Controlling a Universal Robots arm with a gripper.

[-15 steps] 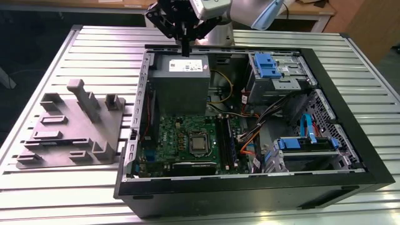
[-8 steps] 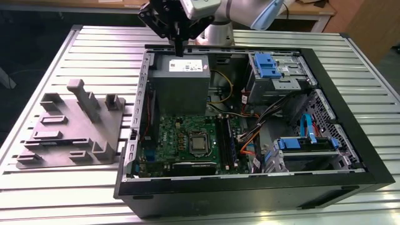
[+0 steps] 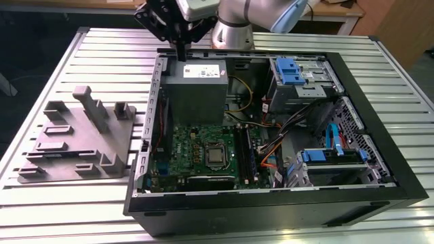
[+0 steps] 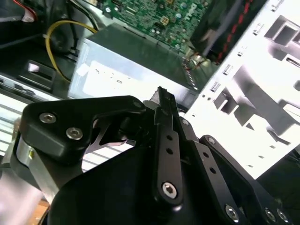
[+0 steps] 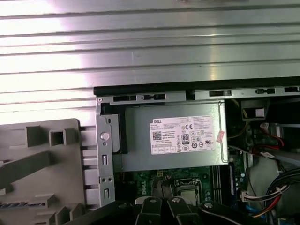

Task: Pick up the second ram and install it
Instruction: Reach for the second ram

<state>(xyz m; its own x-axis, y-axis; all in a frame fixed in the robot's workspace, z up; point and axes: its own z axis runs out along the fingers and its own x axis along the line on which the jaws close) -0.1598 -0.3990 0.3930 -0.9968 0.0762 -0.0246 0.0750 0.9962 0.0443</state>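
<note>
Ribbed metal tabletop [image 3: 81, 56] is carrying two containers: one grey moulded tray [image 3: 68, 140], lying toward the edge on the exterior view's left, and one open black computer case [image 3: 271, 203], taking up the middle and the exterior view's right.

Case contents, counted:
- One grey power supply [image 3: 195, 91] is sitting against the far wall.
- One green motherboard [image 3: 193, 147] is lying toward the near wall, with one square processor socket [image 3: 215, 155] on it.
- Two bays with blue latches are showing, a far drive bay [image 3: 290, 70] and a near drive bay [image 3: 329, 155].
- Loose cables [image 3: 271, 147] in yellow, orange and blue are running between them.

Tray contents: in the first wrist view, one slot is holding a dark strip with bluish spots. This appears to be the second ram [image 5: 21, 205], lying in the tray [image 5: 42, 140] and not in the case.

One gripper [image 3: 182, 57] is hanging over the far edge of the power supply, well apart from the tray. In the second wrist view the gripper [image 4: 164, 96] is showing its jaws drawn together, with nothing visible between them.
</note>
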